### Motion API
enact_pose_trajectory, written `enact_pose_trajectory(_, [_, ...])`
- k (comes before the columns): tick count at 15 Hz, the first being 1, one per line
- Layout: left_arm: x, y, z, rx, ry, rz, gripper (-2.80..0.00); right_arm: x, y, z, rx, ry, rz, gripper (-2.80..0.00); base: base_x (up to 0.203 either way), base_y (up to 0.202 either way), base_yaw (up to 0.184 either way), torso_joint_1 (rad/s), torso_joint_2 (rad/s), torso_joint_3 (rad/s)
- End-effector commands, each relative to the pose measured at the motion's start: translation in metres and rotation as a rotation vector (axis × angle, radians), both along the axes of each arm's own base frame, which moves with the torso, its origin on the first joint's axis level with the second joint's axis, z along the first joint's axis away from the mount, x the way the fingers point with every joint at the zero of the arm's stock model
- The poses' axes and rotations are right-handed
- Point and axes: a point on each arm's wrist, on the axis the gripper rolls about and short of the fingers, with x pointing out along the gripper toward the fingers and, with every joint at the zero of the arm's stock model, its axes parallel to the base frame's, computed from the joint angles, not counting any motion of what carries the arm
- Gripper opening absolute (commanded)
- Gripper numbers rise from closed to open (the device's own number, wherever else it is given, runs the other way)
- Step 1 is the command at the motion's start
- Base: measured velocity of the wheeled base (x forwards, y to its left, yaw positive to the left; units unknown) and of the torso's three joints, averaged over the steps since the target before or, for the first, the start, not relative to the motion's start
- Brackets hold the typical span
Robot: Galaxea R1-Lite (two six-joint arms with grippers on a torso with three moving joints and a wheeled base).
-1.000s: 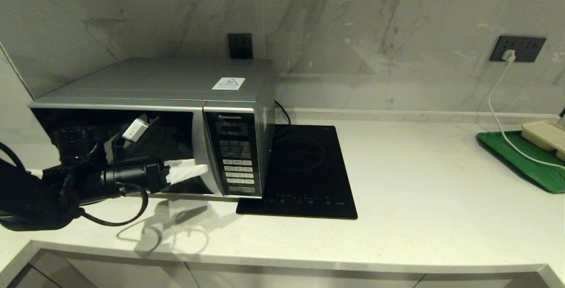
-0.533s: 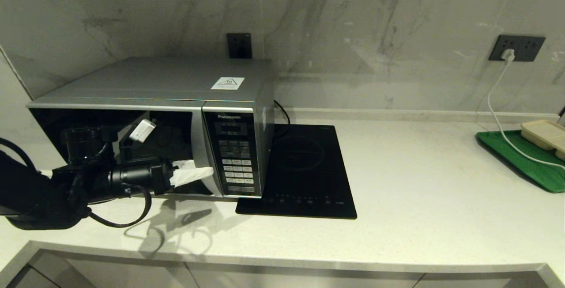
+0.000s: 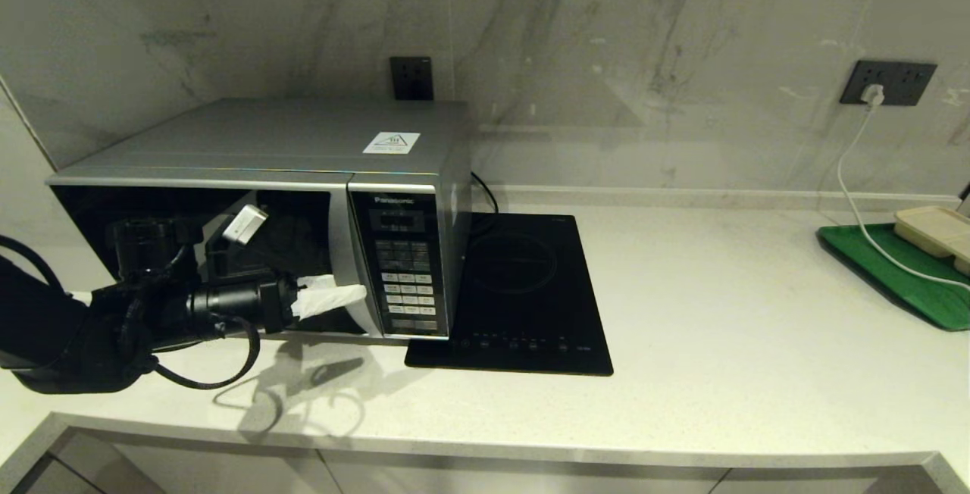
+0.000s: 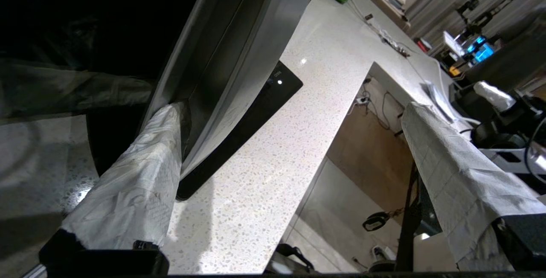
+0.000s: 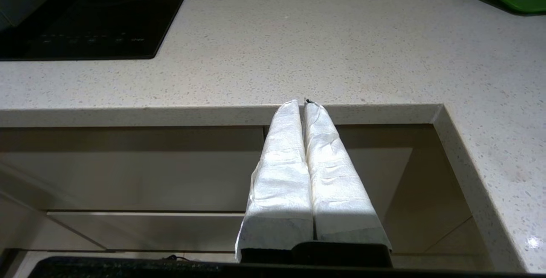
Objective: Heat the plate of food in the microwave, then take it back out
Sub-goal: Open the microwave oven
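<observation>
The silver microwave (image 3: 303, 138) stands at the counter's left with its dark glass door (image 3: 189, 251) closed. My left gripper (image 3: 333, 298) hovers in front of the door's right edge, beside the keypad panel (image 3: 402, 267). In the left wrist view the left gripper (image 4: 292, 106) is open wide. One white-wrapped finger (image 4: 140, 175) touches the seam between door and panel, and the other finger (image 4: 452, 171) hangs over the counter's front edge. The plate of food is not in sight. My right gripper (image 5: 303, 102) is shut and parked above the counter edge.
A flat black induction cooktop (image 3: 523, 289) lies right of the microwave. At the far right a green tray (image 3: 894, 274) holds a beige compartment tray (image 3: 936, 229). A white cable (image 3: 856, 198) runs over it from the wall socket (image 3: 888, 83).
My left gripper has edged to the right along the door front toward the keypad panel. The right arm has not moved.
</observation>
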Motion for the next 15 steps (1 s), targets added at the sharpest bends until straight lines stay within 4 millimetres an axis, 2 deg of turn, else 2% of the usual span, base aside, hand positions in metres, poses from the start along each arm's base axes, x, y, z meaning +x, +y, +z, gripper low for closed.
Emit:
enact_pose_trajectory(1, [-0.012, 0.002, 0.007, -0.022, 0.013, -0.024, 0.0, 0.0, 0.0, 0.0, 0.0, 0.001, 0.001, -2.8, 0.0, 0.0, 0.0, 0.0, 0.0, 0.0])
enact_pose_trajectory(3, [-0.035, 0.014, 0.02, -0.055, 0.056, -0.021, 0.0, 0.0, 0.0, 0.0, 0.0, 0.001, 0.001, -2.8, 0.0, 0.0, 0.0, 0.0, 0.0, 0.0])
enact_pose_trajectory(4, [-0.042, 0.024, 0.02, -0.074, 0.09, -0.007, 0.0, 0.0, 0.0, 0.0, 0.0, 0.001, -0.001, -2.8, 0.0, 0.0, 0.0, 0.0, 0.0, 0.0])
enact_pose_trajectory(7, [-0.043, 0.031, 0.017, -0.083, 0.115, 0.009, 0.0, 0.0, 0.0, 0.0, 0.0, 0.001, 0.0, -2.8, 0.0, 0.0, 0.0, 0.0, 0.0, 0.0])
enact_pose_trajectory(10, [-0.046, 0.034, 0.004, -0.068, 0.15, 0.065, 0.0, 0.0, 0.0, 0.0, 0.0, 0.001, -0.001, -2.8, 0.0, 0.0, 0.0, 0.0, 0.0, 0.0])
enact_pose_trajectory(12, [-0.057, 0.04, 0.006, -0.049, 0.12, 0.112, 0.0, 0.0, 0.0, 0.0, 0.0, 0.001, 0.0, -2.8, 0.0, 0.0, 0.0, 0.0, 0.0, 0.0])
enact_pose_trajectory(14, [-0.077, 0.047, 0.014, -0.043, 0.089, 0.15, 0.0, 0.0, 0.0, 0.0, 0.0, 0.001, 0.001, -2.8, 0.0, 0.0, 0.0, 0.0, 0.0, 0.0])
enact_pose_trajectory(15, [-0.087, 0.052, 0.017, -0.042, 0.076, 0.178, -2.8, 0.0, 0.0, 0.0, 0.0, 0.001, 0.0, -2.8, 0.0, 0.0, 0.0, 0.0, 0.0, 0.0])
